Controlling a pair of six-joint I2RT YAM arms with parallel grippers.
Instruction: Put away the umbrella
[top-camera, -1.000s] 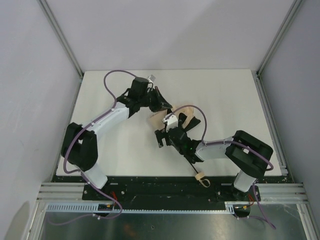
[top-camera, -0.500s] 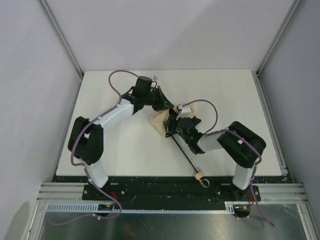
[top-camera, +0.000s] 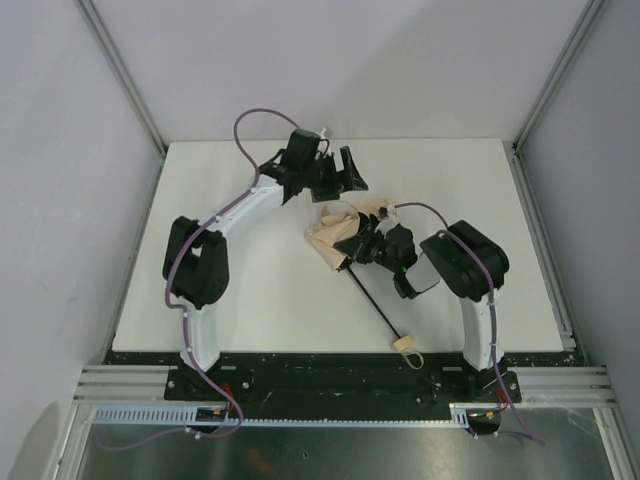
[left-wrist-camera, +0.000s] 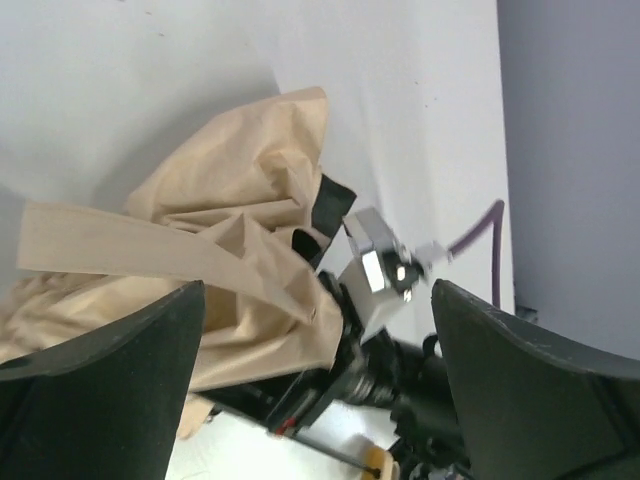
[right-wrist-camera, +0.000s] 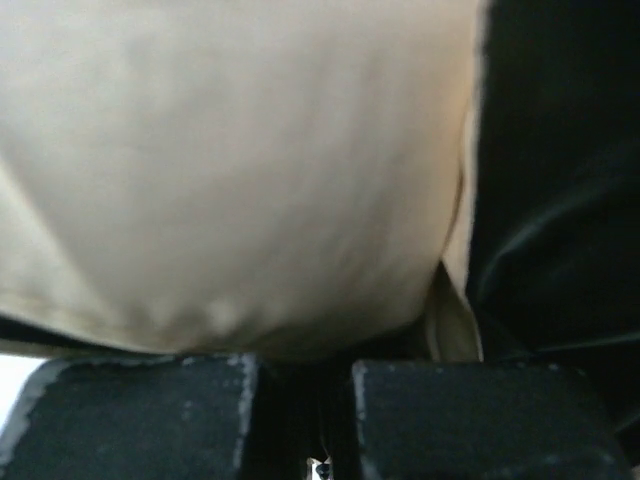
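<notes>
The umbrella lies mid-table, its beige canopy (top-camera: 327, 236) crumpled. From it a thin black shaft (top-camera: 375, 306) runs to the tan handle (top-camera: 405, 345) by the near edge. My right gripper (top-camera: 351, 248) is buried in the canopy's near side and shut on the umbrella. In the right wrist view beige fabric (right-wrist-camera: 230, 170) fills the frame above the nearly touching fingers (right-wrist-camera: 140, 415), with some of it between them. My left gripper (top-camera: 352, 172) hovers open just behind the canopy, apart from it. The left wrist view shows that gripper (left-wrist-camera: 318, 395) spread wide over the canopy (left-wrist-camera: 200, 230).
The right arm's wrist with its silver camera block (left-wrist-camera: 380, 268) sits right under my left gripper. Purple cables (top-camera: 262, 115) loop off both arms. Metal frame posts (top-camera: 535, 105) and grey walls bound the white table (top-camera: 230, 300) on three sides.
My left gripper has opened, let go of the canopy and pulled back toward the far side. The right gripper has shut on the umbrella, and its arm has folded toward the right.
</notes>
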